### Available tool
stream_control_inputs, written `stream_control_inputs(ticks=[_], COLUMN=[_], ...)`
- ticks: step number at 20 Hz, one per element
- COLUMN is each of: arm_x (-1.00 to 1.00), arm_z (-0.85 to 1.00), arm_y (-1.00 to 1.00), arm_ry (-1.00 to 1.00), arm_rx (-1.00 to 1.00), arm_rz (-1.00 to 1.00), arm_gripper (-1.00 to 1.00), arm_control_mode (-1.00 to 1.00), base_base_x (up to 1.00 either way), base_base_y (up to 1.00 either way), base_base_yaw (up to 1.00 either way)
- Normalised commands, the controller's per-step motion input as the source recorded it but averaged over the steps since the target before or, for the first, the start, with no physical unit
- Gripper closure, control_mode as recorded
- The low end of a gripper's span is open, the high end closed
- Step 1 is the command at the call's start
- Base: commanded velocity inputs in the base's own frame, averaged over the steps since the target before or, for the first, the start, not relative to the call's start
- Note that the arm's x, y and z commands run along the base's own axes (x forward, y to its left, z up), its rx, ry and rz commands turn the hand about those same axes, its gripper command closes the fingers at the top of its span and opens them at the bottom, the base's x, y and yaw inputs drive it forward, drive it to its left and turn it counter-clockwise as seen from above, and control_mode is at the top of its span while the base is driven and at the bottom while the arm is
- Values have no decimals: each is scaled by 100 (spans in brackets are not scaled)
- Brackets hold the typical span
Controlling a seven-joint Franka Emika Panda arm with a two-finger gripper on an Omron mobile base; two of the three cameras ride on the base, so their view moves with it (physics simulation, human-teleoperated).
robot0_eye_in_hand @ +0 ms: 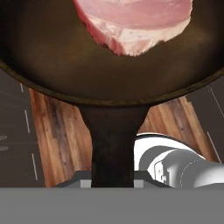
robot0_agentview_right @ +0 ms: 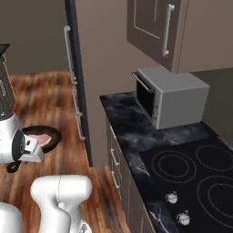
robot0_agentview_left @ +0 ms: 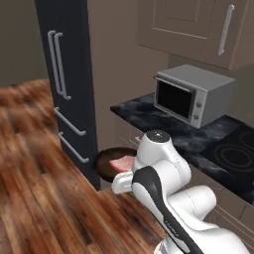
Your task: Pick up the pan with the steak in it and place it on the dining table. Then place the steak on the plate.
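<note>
The dark pan (robot0_eye_in_hand: 65, 65) hangs in the air above the wooden floor, and my gripper (robot0_eye_in_hand: 113, 180) is shut on its handle (robot0_eye_in_hand: 113, 140). The pink steak (robot0_eye_in_hand: 133, 22) lies inside the pan, towards its far side. From the left base view the pan (robot0_agentview_left: 105, 159) and steak (robot0_agentview_left: 121, 163) show just beyond my white wrist, near the foot of the tall dark cabinet. In the right base view the pan (robot0_agentview_right: 50, 133) with the steak (robot0_agentview_right: 43, 139) sits at the far left, level, in front of my hand. The dining table and the plate are out of view.
A tall dark fridge-like cabinet (robot0_agentview_left: 69, 89) with long handles stands close behind the pan. A black marble counter (robot0_agentview_right: 132, 127) carries a grey microwave (robot0_agentview_right: 175, 95) and a stovetop (robot0_agentview_right: 195, 173). Wooden floor (robot0_agentview_left: 34, 188) spreads to the left.
</note>
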Motion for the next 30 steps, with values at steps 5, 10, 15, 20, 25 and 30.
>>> stream_control_inputs(ticks=[5,10,15,20,25,30], arm_x=[0,0,0,0,0,0], arm_z=[0,0,0,0,0,0], arm_y=[0,0,0,0,0,0], arm_ry=[0,0,0,0,0,0], arm_rx=[0,0,0,0,0,0], arm_rz=[0,0,0,0,0,0], arm_gripper=[100,100,100,100,100,100], arm_control_mode=[100,100,100,100,100,100], base_base_x=[-31,-29,-7,-2,20,94], base_base_y=[0,0,35,56,9,10], base_base_yaw=[43,25,1,0,0,0])
